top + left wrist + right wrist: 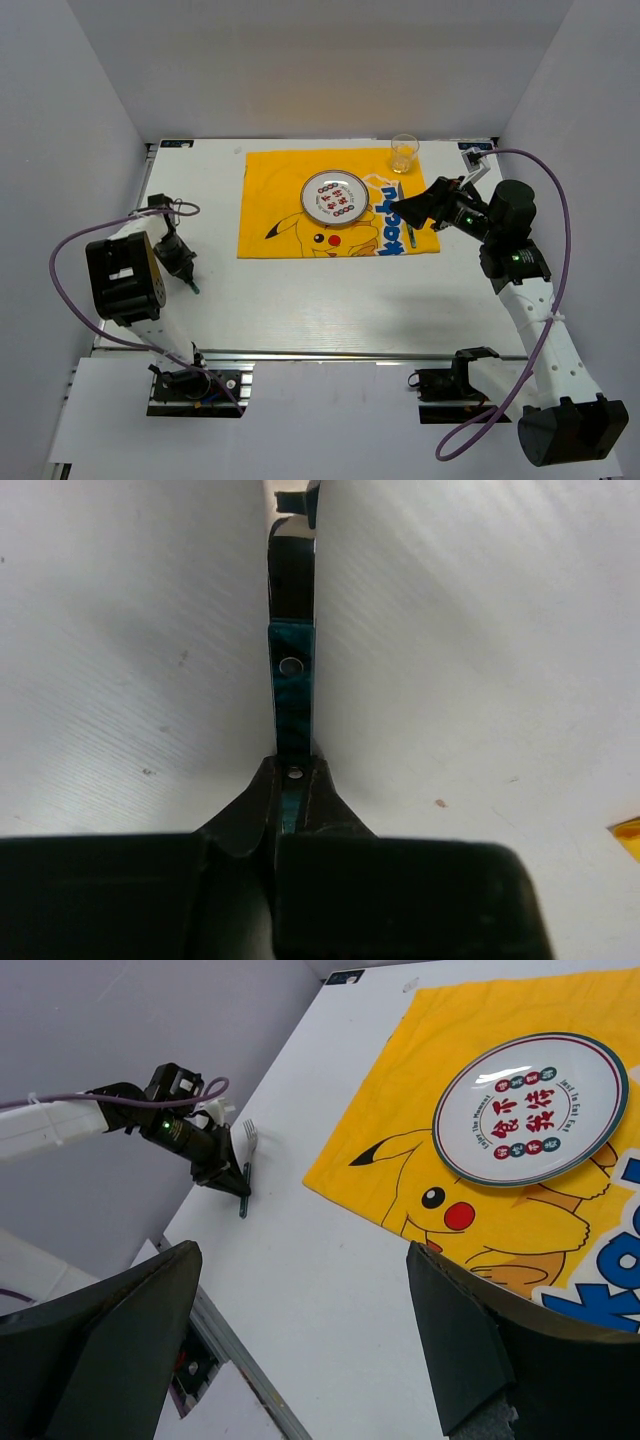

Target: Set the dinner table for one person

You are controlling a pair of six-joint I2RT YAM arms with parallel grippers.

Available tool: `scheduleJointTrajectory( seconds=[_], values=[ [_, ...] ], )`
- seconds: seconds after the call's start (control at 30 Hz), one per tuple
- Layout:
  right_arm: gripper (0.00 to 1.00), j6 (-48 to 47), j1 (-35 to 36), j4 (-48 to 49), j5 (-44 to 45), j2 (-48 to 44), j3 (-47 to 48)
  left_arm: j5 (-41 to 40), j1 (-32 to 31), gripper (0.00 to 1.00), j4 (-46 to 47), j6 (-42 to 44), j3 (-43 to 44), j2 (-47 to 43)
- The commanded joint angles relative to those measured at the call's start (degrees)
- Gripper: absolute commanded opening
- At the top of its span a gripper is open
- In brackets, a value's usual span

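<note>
dinner table [320, 300], a wide white top, lies under everything in the scene. on it is a yellow placemat [275, 180], with a plate [335, 197] near the placemat's middle and a glass [404, 153] at its far right corner. well left of the placemat, the left gripper [186, 268] is clamped on the teal handle of a fork [292, 680], tines pointing away from it. over the placemat's right edge the right gripper [398, 212] hangs spread wide, holding nothing. likely risks: the thin handle twisting in the grip, or the fork snagging the cloth and shifting the plate.
</note>
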Motion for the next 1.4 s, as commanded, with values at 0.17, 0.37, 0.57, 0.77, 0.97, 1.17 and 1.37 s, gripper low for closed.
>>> scheduleJointTrajectory(
  seconds=[0.17,0.37,0.57,0.77,0.97,1.17,1.37],
  values=[
    [0.89,0.18,-0.4,1.04,0.81,0.29,2.0,16.09,-4.98,0.0,5.47,4.67,9.11,-7.61],
    [0.89,-2.54,-0.84,-3.17,2.13,2.93,6.31,19.56,-18.07,0.0,0.13,7.39,27.55,7.01],
    [0.89,-5.18,-1.2,-3.27,1.17,2.14,6.58,14.81,-25.65,0.0,-10.08,10.39,47.26,23.31],
    [0.89,-6.94,-1.19,-3.97,-0.78,1.35,6.92,14.9,-27.41,0.0,-12.72,11.19,54.47,29.56],
    [0.89,-6.86,-1.19,-4.93,-0.95,1.43,7.19,14.72,-28.55,0.0,-11.14,11.71,51.59,30.01],
    [0.89,-5.8,-1.02,-3.71,-1.21,1.7,6.58,13.41,-29.08,0.0,-12.11,12.59,49.56,29.22],
    [0.89,-5.27,-1.02,-3.53,-1.04,1.7,6.31,12.18,-29.6,0.0,-11.93,11.54,46.48,26.24]
  ],
)
